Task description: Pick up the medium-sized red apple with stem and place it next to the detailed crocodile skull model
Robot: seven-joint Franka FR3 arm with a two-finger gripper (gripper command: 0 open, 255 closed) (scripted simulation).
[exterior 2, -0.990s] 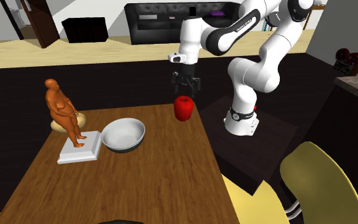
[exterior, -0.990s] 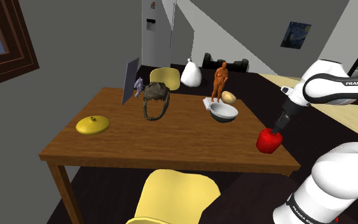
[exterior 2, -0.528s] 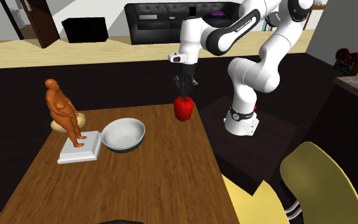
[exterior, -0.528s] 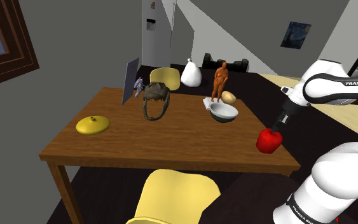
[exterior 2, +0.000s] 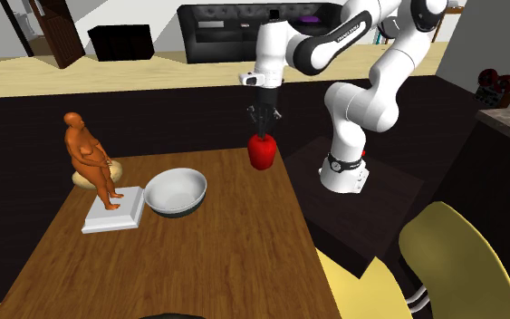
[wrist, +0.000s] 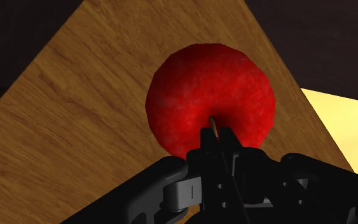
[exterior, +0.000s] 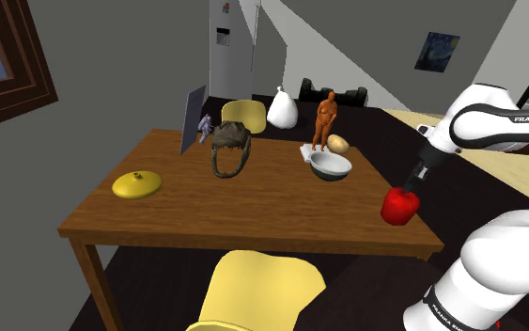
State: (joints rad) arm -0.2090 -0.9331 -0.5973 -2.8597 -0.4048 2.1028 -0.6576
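The wooden table [exterior: 253, 207] carried the crocodile skull [exterior: 230, 149] towards its far side, with a bowl [exterior 2: 175, 192] nearer the stand. The red apple [exterior 2: 262, 152] was at the table's corner by the stand, well apart from the skull. The tool [exterior 2: 263, 132] was closed, its fingers pinching the apple's stem.

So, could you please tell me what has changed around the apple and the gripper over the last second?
The gripper, open above the red apple a second ago, shut on its stem. The apple now sits a touch higher, seemingly starting to lift. The bowl, orange figurine and skull stayed put.
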